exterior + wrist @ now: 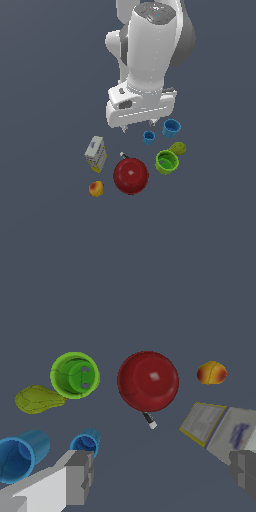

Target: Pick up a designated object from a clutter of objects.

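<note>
End effector (pixel 155 476) fingers apart, empty; descending, it could knock the bright green plastic cup (pixel 166 162) touching the lumpy yellow-green pear-like fruit (pixel 177 148).

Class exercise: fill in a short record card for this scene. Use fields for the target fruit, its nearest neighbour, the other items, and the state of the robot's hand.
target: yellow-green fruit, lying on the floor, not held
nearest neighbour: green cup, right beside the fruit; contact cannot be told
other items: red bowl, larger blue cup, smaller blue cup, grey-yellow box, orange-red fruit, small dark marker-like item
hand: hand open, holding nothing, raised above the clutter
</note>
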{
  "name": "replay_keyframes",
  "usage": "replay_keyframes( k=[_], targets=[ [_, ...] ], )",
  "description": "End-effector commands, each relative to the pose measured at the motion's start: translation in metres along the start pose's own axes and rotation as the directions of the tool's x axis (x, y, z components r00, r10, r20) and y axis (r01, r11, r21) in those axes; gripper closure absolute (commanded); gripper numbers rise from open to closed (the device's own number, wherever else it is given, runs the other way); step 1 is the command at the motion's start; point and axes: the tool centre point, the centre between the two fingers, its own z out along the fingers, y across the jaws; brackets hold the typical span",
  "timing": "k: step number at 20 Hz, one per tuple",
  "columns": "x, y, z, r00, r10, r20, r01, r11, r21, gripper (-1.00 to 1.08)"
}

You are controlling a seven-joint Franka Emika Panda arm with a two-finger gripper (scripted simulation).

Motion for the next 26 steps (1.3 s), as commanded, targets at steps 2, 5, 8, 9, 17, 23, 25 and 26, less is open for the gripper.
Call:
replay_keyframes(
  k=[2, 5, 8, 9, 17, 23, 25, 26],
  targets=[
    [0.008, -0.025, 0.024, 0.989, -0.147, 0.007, 0.147, 0.989, -0.005, -0.92],
    [0.014, -0.049, 0.045, 0.961, -0.277, 0.012, 0.277, 0.961, -0.005, -0.92],
    [0.019, -0.074, 0.066, 0.915, -0.402, 0.016, 0.402, 0.915, -0.002, -0.92],
    [0.019, -0.082, 0.073, 0.896, -0.443, 0.016, 0.443, 0.897, -0.001, -0.92],
    [0.020, -0.152, 0.126, 0.690, -0.724, 0.007, 0.724, 0.690, 0.019, -0.92],
    [0.014, -0.192, 0.154, 0.539, -0.843, -0.009, 0.842, 0.538, 0.032, -0.92],
    [0.012, -0.202, 0.161, 0.499, -0.866, -0.014, 0.866, 0.499, 0.035, -0.92],
    [0.011, -0.206, 0.163, 0.483, -0.876, -0.017, 0.876, 0.482, 0.036, -0.92]
  ],
)
